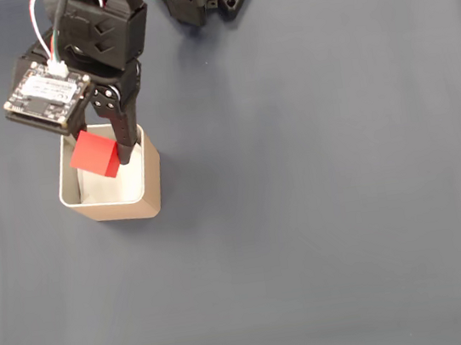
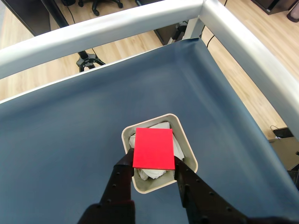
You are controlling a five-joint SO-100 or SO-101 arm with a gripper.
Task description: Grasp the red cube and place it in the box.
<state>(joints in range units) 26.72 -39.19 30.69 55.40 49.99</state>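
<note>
In the fixed view the arm reaches down from the top left, and its gripper (image 1: 106, 151) holds the red cube (image 1: 95, 155) right over the mouth of the box (image 1: 152, 179). The jaws are closed onto the cube from two opposite sides, spread just as wide as the cube itself; one black finger (image 1: 127, 135) runs down the cube's right side here, while the other is mostly hidden behind the cube and the wrist. The cube sits tilted, one corner pointing down toward the white lining. It seems to hang at about rim level rather than resting on the bottom, though the steep angle makes its height hard to judge. A small circuit board (image 1: 45, 91) with white wires rides on the wrist, above and left of the box. In the wrist view the cube (image 2: 153, 148) shows as a flat red face centred over the box (image 2: 189, 156), with the gripper (image 2: 154, 165) clasping it from the left and right edges, and crumpled white lining (image 2: 159, 127) visible past the cube's far side. The box stands upright on a dark blue-grey mat (image 1: 330, 210). In the wrist view a pale metal frame (image 2: 93, 28) edges the far side of the mat (image 2: 60, 140), with wooden floor (image 2: 261, 93) beyond it.
</note>
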